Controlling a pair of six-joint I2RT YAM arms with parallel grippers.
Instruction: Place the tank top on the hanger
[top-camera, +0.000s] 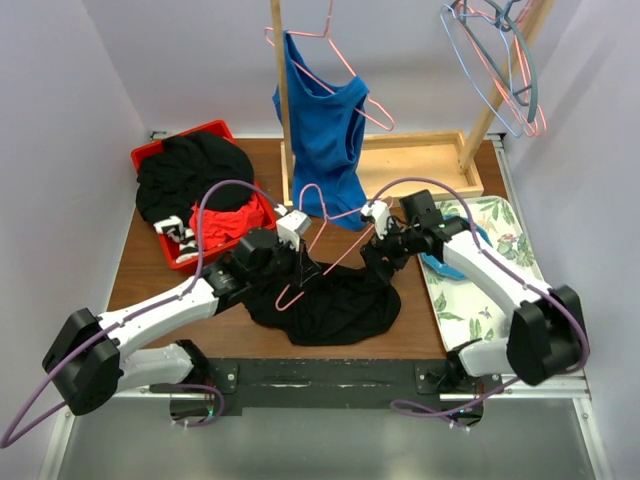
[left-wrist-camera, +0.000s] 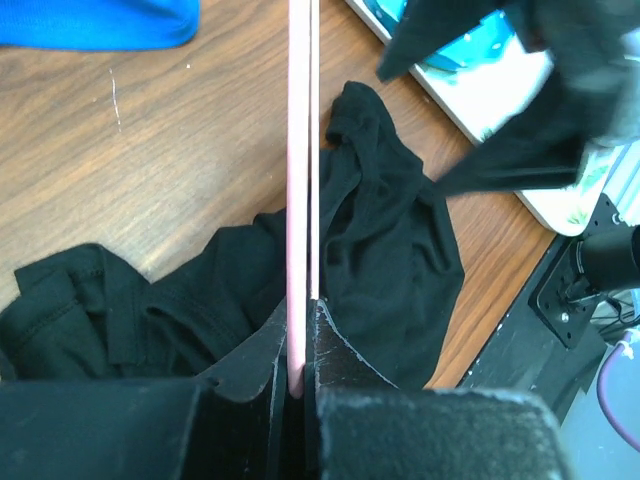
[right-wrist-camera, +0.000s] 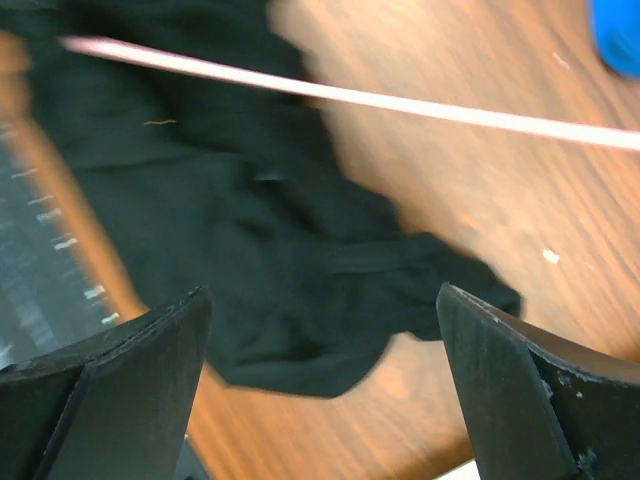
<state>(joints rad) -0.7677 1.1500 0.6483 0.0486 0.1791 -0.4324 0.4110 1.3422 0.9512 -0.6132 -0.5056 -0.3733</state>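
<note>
The black tank top (top-camera: 335, 305) lies crumpled on the wooden table near its front edge. It also shows in the left wrist view (left-wrist-camera: 390, 240) and the right wrist view (right-wrist-camera: 250, 220). My left gripper (top-camera: 304, 268) is shut on the thin pink wire hanger (top-camera: 340, 262) and holds it slanted above the top. In the left wrist view the jaws (left-wrist-camera: 298, 320) are closed on the wire (left-wrist-camera: 298, 150). My right gripper (top-camera: 383, 248) hovers wide open and empty over the top's right edge (right-wrist-camera: 322, 295), with the hanger wire (right-wrist-camera: 400, 102) beyond it.
A red bin (top-camera: 215, 130) holding a black garment heap stands at the back left. A blue top (top-camera: 325, 130) hangs on another pink hanger from a wooden rack (top-camera: 420, 165). A floral tray (top-camera: 470, 270) lies at the right. Several wire hangers (top-camera: 500, 60) hang at the upper right.
</note>
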